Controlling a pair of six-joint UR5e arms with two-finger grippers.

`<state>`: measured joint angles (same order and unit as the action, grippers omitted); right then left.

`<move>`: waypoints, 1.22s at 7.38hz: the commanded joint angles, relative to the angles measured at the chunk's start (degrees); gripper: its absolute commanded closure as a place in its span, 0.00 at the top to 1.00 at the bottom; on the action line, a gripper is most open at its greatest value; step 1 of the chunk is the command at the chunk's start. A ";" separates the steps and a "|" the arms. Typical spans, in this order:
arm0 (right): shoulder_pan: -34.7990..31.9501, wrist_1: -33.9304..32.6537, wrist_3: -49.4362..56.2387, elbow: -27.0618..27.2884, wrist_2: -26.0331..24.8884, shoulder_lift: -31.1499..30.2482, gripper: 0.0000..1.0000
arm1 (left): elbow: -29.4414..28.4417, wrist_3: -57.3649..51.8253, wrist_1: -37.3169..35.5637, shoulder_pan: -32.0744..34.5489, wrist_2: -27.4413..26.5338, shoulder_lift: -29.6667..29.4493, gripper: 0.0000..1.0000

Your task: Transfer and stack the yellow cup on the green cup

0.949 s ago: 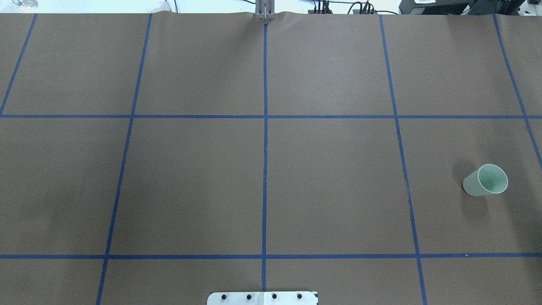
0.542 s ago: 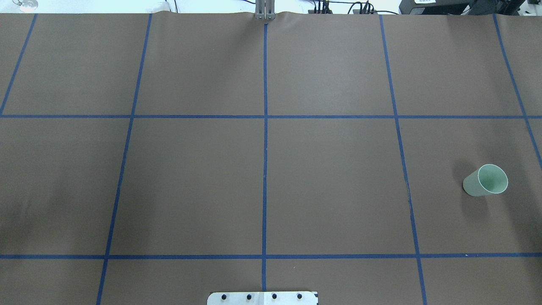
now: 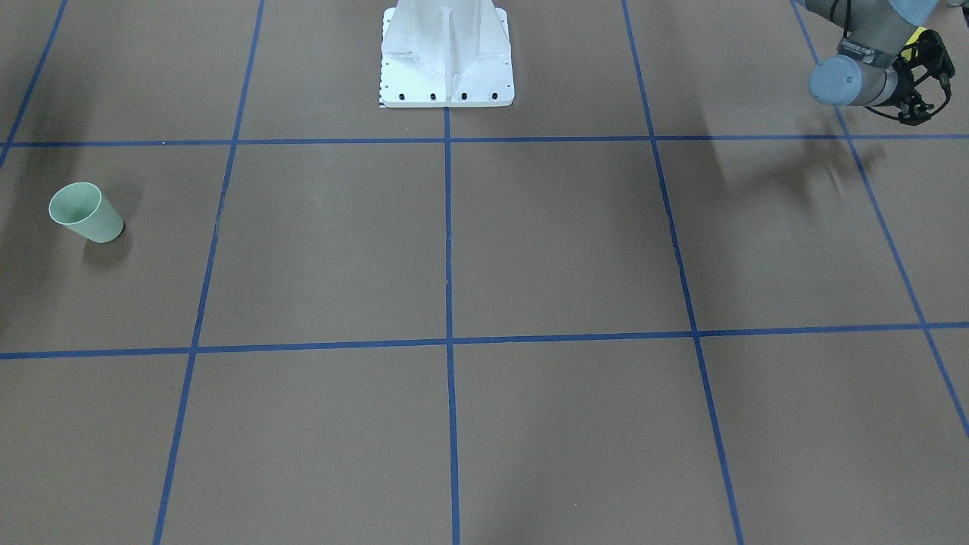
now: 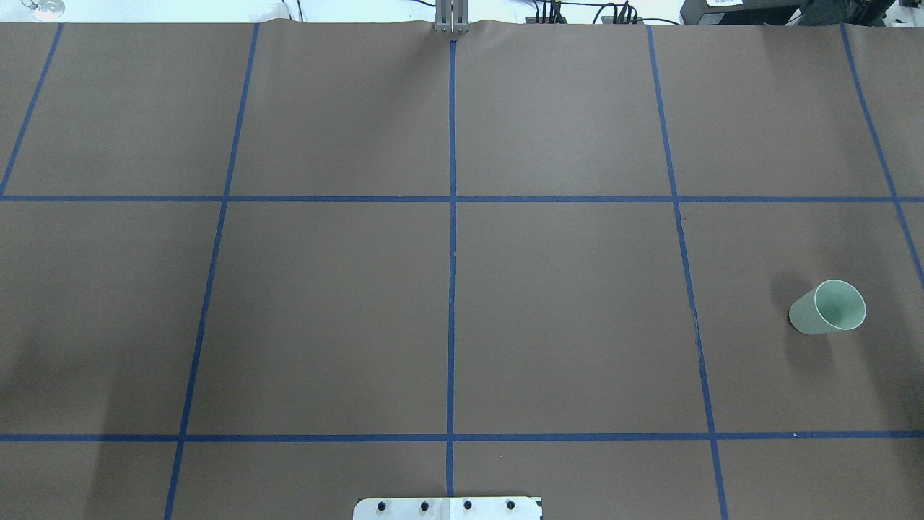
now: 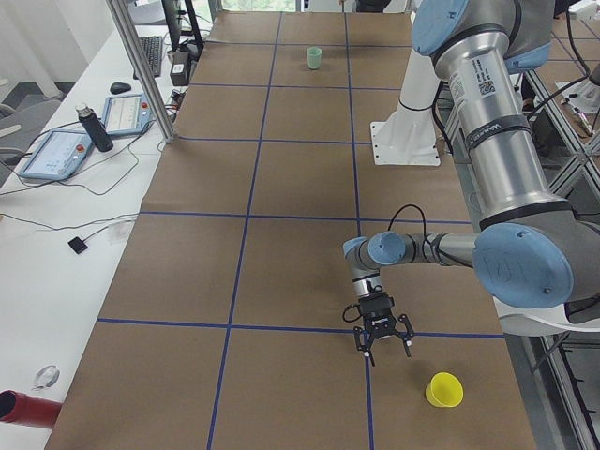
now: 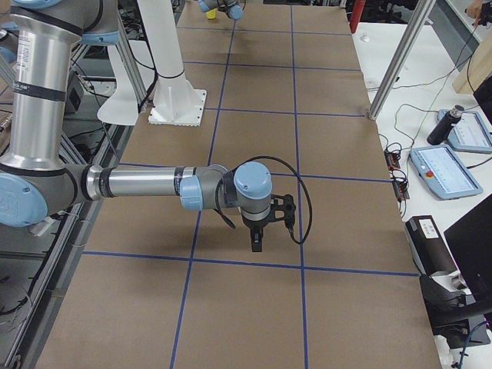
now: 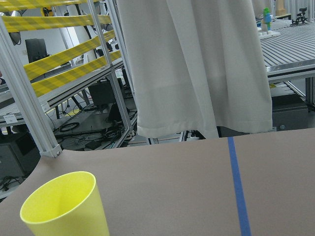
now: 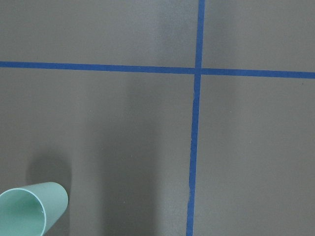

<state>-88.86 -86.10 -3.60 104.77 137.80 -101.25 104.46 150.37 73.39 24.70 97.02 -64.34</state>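
Observation:
The yellow cup (image 5: 444,389) stands upright near the table's left end, and it also shows large in the left wrist view (image 7: 64,206). My left gripper (image 5: 380,349) hangs above the table a short way from it, fingers spread and empty. It also shows at the edge of the front view (image 3: 922,91). The green cup (image 4: 827,308) stands upright at the right side (image 3: 85,213) and at the lower left of the right wrist view (image 8: 29,209). My right gripper (image 6: 257,242) hovers high; I cannot tell whether it is open or shut.
Brown paper with a blue tape grid (image 4: 451,289) covers the table. The white robot base (image 3: 447,53) stands at the middle of the near edge. A side bench with tablets and a bottle (image 5: 94,127) runs along the far edge.
A faint shadow on the left side of the table has drifted toward the lower left. The green cup has not moved.

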 commanded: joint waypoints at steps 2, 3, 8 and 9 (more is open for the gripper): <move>0.00 0.06 0.09 0.09 0.01 0.09 0.99 | -1.19 2.30 0.61 -0.18 3.61 0.00 0.99; 0.09 -0.12 0.17 0.17 -0.68 0.00 0.99 | -3.45 2.47 1.31 -0.27 3.79 -0.69 0.99; 1.40 -0.73 0.53 1.49 0.19 0.01 0.99 | -8.38 4.13 1.32 -0.53 8.43 -1.75 0.99; 1.40 -0.82 0.18 1.49 0.19 -0.44 0.99 | -9.53 4.23 1.32 -0.53 9.58 -1.67 0.99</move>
<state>-87.46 -86.81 -3.15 106.18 137.90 -101.07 96.63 154.24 74.73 24.15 104.89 -66.12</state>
